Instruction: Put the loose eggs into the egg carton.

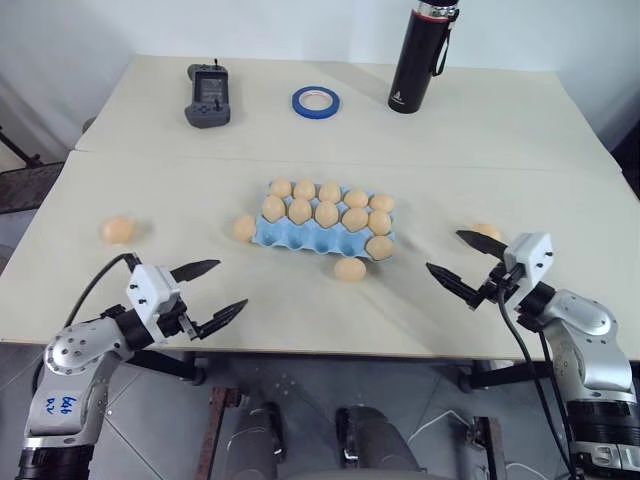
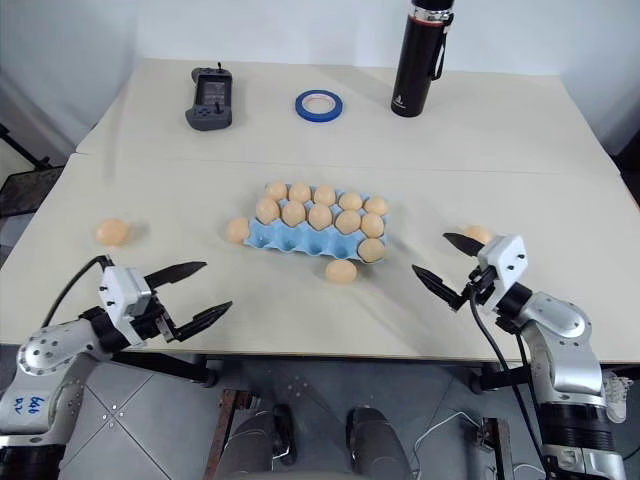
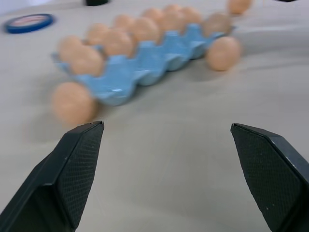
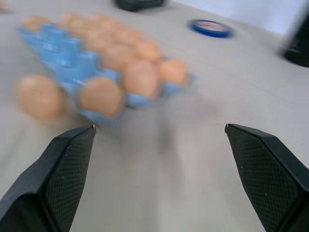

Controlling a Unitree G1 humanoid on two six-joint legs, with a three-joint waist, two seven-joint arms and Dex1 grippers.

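1. Your left gripper (image 1: pixel 208 291) sits at the lower left of the left eye view, fingers spread wide and holding nothing, above the near edge of the table (image 1: pixel 300 305).
2. Your right gripper (image 1: pixel 463 261) sits at the lower right of that view, fingers likewise wide apart and empty, pointing inward toward the centre.
3. The egg carton (image 1: pixel 305 238) lies at the centre of the frame. You see eggs in its two far rows and at the right end of the near row; the other near cups show bare blue pulp. Exact cup count is hard to make out under the eggs.
4. The loose eggs, four seen:
   - one (image 1: pixel 118 230) at the left of the frame, well apart from the carton;
   - one (image 1: pixel 245 228) touching or just beside the carton's left end; you cannot tell which;
   - one (image 1: pixel 350 269) just beside the carton's near right corner;
   - one (image 1: pixel 487 232) at the right, partly hidden behind your right gripper's upper finger.
5. A blue tape ring (image 1: pixel 316 101) lies upper centre.
6. A black flask (image 1: pixel 421 57) stands upper right, its top cut off by the frame.
7. A grey handheld controller (image 1: pixel 208 97) lies upper left.
8. The wrist views show the carton blurred; details there are unclear.
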